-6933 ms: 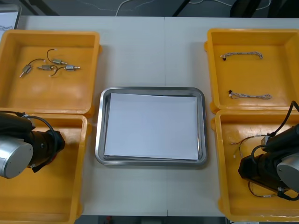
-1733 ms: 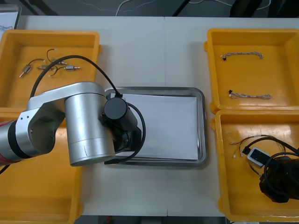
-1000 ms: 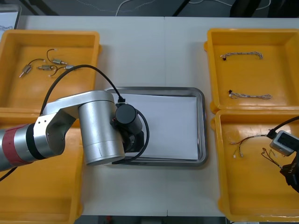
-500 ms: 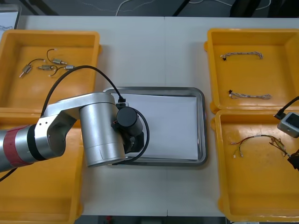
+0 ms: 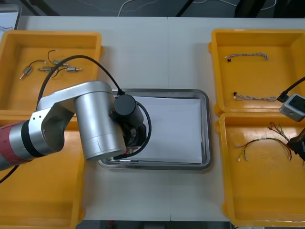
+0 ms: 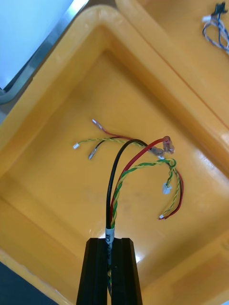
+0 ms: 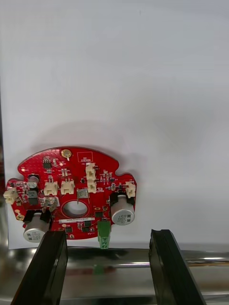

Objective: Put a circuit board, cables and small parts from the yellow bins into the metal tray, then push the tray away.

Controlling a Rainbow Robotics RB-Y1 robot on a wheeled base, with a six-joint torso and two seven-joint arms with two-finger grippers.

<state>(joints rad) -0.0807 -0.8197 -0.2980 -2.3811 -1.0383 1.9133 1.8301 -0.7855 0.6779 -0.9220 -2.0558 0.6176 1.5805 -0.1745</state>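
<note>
My left gripper point(image 7: 106, 234) is open over the left part of the metal tray point(image 5: 206, 129). A round red circuit board point(image 7: 71, 198) lies flat on the tray's white inside, just beyond the fingertips and apart from both. In the front view the left arm point(image 5: 95, 124) covers that spot. My right gripper point(image 6: 110, 242) is shut on a bundle of black, red and yellow-green cables point(image 6: 129, 171). Its loose ends hang in the air above the near right yellow bin point(image 5: 248, 200). That gripper point(image 5: 299, 145) sits at the bin's right side, with the cables point(image 5: 259, 141) trailing left.
The far left bin point(image 5: 14, 95) holds several small metal parts point(image 5: 47, 68) with wires. Two twisted cables point(image 5: 246, 56) lie in the far right bin point(image 5: 290, 43). The near left bin point(image 5: 38, 200) is partly under my left arm.
The left arm came from the near left bin to the tray and has just shifted slightly left. The right gripper moved toward the far side of its bin, drawing the cable bundle along.
</note>
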